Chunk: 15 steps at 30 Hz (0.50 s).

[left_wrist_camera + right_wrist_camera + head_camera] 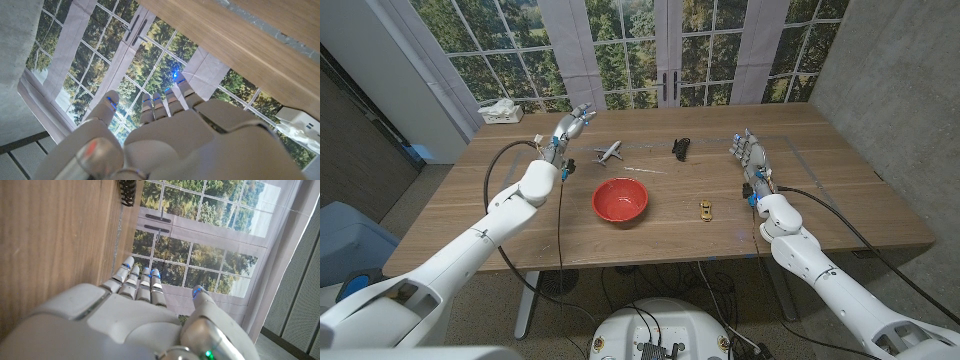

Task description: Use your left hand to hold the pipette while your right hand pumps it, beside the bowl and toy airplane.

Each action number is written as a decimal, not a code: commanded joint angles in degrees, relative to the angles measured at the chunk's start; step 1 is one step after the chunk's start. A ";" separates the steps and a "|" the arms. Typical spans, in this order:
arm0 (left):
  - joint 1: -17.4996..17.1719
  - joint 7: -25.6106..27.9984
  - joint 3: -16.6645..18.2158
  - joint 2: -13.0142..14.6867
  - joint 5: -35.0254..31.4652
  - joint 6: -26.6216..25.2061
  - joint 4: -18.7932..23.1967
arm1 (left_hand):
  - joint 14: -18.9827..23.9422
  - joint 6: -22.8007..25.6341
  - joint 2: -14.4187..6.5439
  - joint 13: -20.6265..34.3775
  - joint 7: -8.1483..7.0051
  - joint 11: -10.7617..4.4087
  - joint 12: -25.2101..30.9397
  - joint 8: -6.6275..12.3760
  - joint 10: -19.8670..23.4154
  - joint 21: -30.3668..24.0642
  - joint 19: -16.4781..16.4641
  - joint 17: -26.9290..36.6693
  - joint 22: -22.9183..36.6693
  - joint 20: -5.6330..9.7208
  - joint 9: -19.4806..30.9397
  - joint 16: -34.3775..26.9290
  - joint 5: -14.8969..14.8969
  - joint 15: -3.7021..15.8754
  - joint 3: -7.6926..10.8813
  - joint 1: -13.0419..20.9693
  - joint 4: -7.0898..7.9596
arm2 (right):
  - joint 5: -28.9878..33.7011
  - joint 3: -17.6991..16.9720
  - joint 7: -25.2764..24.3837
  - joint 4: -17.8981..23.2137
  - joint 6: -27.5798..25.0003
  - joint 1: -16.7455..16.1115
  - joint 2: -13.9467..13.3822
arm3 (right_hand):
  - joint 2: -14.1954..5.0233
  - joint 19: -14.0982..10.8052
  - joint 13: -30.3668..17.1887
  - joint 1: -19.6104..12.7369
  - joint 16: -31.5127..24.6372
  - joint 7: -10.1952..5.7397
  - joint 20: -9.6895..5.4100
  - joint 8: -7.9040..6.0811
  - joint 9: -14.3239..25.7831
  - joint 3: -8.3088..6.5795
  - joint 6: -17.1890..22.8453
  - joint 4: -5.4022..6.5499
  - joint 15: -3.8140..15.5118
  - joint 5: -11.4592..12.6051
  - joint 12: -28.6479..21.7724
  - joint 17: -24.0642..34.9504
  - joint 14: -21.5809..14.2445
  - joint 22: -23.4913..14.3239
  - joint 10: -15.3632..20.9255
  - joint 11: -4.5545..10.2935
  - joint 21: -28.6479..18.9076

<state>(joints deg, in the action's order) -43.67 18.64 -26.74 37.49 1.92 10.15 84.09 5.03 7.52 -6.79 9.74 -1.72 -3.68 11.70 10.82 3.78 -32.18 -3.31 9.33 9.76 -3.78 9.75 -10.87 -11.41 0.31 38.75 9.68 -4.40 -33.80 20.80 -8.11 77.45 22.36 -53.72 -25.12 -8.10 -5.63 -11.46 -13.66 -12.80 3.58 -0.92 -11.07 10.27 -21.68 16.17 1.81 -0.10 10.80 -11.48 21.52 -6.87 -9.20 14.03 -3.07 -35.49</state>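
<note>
A red bowl stands in the middle of the wooden table. Just behind it lies a small grey toy airplane. A thin pale streak lies between the airplane and the bowl; I cannot tell whether it is the pipette. My left hand hovers left of the airplane, fingers stretched out and holding nothing. At the table's right side my right hand stands with straight fingers, empty too. Both hands are well apart from the bowl.
A black ribbed object lies behind the bowl to the right, also seen as the black ribbed object ahead of my right hand. A small gold toy car sits right of the bowl. A white tissue box stands at the far left corner.
</note>
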 commanded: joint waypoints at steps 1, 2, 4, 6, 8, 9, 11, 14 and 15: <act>1.03 0.59 -1.61 2.90 -7.36 -5.11 4.52 | 0.26 0.44 0.25 0.30 -0.06 -0.27 0.17 0.22 0.60 0.12 -0.49 0.14 0.17 -0.29 0.17 0.27 0.13 0.15 0.10 0.75 -0.65 | 0.22 0.21 0.56 -0.20 0.61 -0.11 0.15 | 0.02 -0.45 -0.07 -0.41 -0.34 0.47 -0.27 -0.08 0.13 -0.14 0.22 -0.45 0.04 -0.07 -0.32 -0.04 -0.40 -0.27 0.24 -0.17 0.19; 1.14 0.55 -1.74 3.08 -7.91 -5.55 4.84 | 0.26 0.41 0.31 0.30 -0.17 -0.31 0.14 0.18 0.59 0.16 -0.52 0.13 0.17 -0.27 0.17 0.30 0.16 0.06 0.06 0.78 -0.76 | 0.17 0.20 0.63 -0.27 0.68 -0.09 0.19 | 0.01 -0.45 -0.07 -0.41 -0.37 0.48 -0.25 -0.09 0.13 -0.14 0.24 -0.47 -0.05 -0.09 -0.31 -0.04 -0.46 -0.27 0.23 -0.15 0.22; 1.42 0.40 -2.09 3.49 -9.19 -6.60 5.52 | 0.28 0.42 0.39 0.30 -0.33 -0.39 0.08 0.14 0.56 0.22 -0.56 0.13 0.17 -0.28 0.18 0.32 0.22 0.11 0.01 0.83 -0.94 | 0.28 0.22 0.58 -0.35 0.78 -0.07 0.23 | 0.00 -0.49 -0.07 -0.41 -0.38 0.47 -0.20 -0.07 0.13 -0.14 0.22 -0.52 -0.02 -0.11 -0.31 -0.06 -0.45 -0.27 0.23 -0.16 0.28; 1.75 0.03 -2.39 3.81 -10.09 -7.28 5.99 | 0.29 0.40 0.46 0.31 -0.34 -0.46 0.06 0.10 0.58 0.28 -0.58 0.13 0.17 -0.28 0.18 0.34 0.26 0.13 -0.03 0.87 -1.09 | 0.58 0.27 0.35 -0.37 0.75 -0.05 0.16 | 0.00 -0.54 -0.07 -0.42 -0.41 0.53 -0.20 -0.07 0.13 -0.14 0.24 -0.58 -0.10 -0.13 -0.31 -0.07 -0.49 -0.28 0.25 -0.19 0.35; 2.07 -0.21 -2.67 4.04 -10.94 -7.76 6.38 | 0.28 0.40 0.51 0.31 -0.40 -0.52 0.02 0.08 0.58 0.35 -0.56 0.13 0.17 -0.29 0.18 0.36 0.30 0.23 -0.06 0.91 -1.24 | 0.20 0.19 0.62 -0.48 0.85 -0.09 0.29 | 0.01 -0.56 -0.07 -0.43 -0.42 0.55 -0.18 -0.07 0.13 -0.14 0.26 -0.65 -0.10 -0.15 -0.31 -0.09 -0.49 -0.28 0.27 -0.19 0.42; 2.22 -0.26 -2.80 4.12 -11.37 -7.93 6.53 | 0.31 0.46 0.56 0.31 -0.46 -0.50 0.04 0.08 0.67 0.39 -0.57 0.13 0.17 -0.26 0.18 0.37 0.33 0.26 -0.09 0.94 -1.34 | 0.42 0.24 0.63 -0.54 0.96 -0.09 0.21 | 0.01 -0.57 -0.07 -0.43 -0.42 0.56 -0.17 -0.08 0.13 -0.13 0.28 -0.66 -0.08 -0.16 -0.32 -0.10 -0.47 -0.28 0.30 -0.21 0.44; 2.61 -1.00 -3.03 4.40 -11.76 -7.97 6.77 | 0.30 0.62 0.66 0.31 -0.65 -0.68 0.01 0.10 0.74 0.46 -0.64 0.14 0.16 -0.25 0.19 0.40 0.38 0.28 -0.15 1.00 -1.55 | 0.26 0.19 0.56 -0.29 0.67 -0.25 0.12 | 0.01 -0.57 -0.07 -0.43 -0.42 0.54 -0.16 -0.07 0.13 -0.13 0.29 -0.70 -0.08 -0.17 -0.31 -0.11 -0.46 -0.28 0.28 -0.21 0.50; 3.22 -2.27 -3.56 4.99 -13.11 -9.82 7.99 | 0.48 1.37 0.81 0.32 -0.84 -1.07 0.21 0.22 1.76 0.65 -1.12 0.15 0.16 -0.31 0.21 0.41 0.57 0.54 -0.29 1.35 -2.36 | -0.07 0.07 0.78 -0.31 0.85 -0.48 0.15 | -0.02 -0.61 -0.07 -0.43 -0.44 0.62 -0.17 -0.08 0.14 -0.13 0.33 -0.79 -0.05 -0.21 -0.30 -0.13 -0.42 -0.28 0.29 -0.23 0.65; 3.38 -2.55 -3.72 5.15 -13.61 -10.45 8.40 | 0.52 1.47 0.86 0.32 -0.89 -1.08 0.25 0.24 1.94 0.68 -1.19 0.15 0.16 -0.29 0.21 0.41 0.59 0.58 -0.31 1.39 -2.48 | -0.13 0.00 0.62 -0.23 0.89 -0.61 0.20 | -0.02 -0.62 -0.07 -0.43 -0.44 0.62 -0.12 -0.08 0.14 -0.13 0.36 -0.82 -0.10 -0.22 -0.32 -0.14 -0.42 -0.29 0.35 -0.24 0.68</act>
<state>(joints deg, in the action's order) -42.04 18.35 -28.80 40.64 -6.94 3.89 89.00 5.26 8.41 -6.04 9.74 -2.45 -4.72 11.70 10.82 4.82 -31.67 -3.65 9.34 9.75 -4.06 9.74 -10.59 -11.01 0.55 38.36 10.43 -6.22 -33.56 20.96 -7.70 77.25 22.96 -53.85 -25.03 -8.09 -5.62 -11.47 -13.66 -12.80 3.88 -0.92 -11.07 10.26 -21.57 16.47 1.39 -0.10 10.58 -11.48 21.25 -6.87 -9.19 14.02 -3.07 -34.95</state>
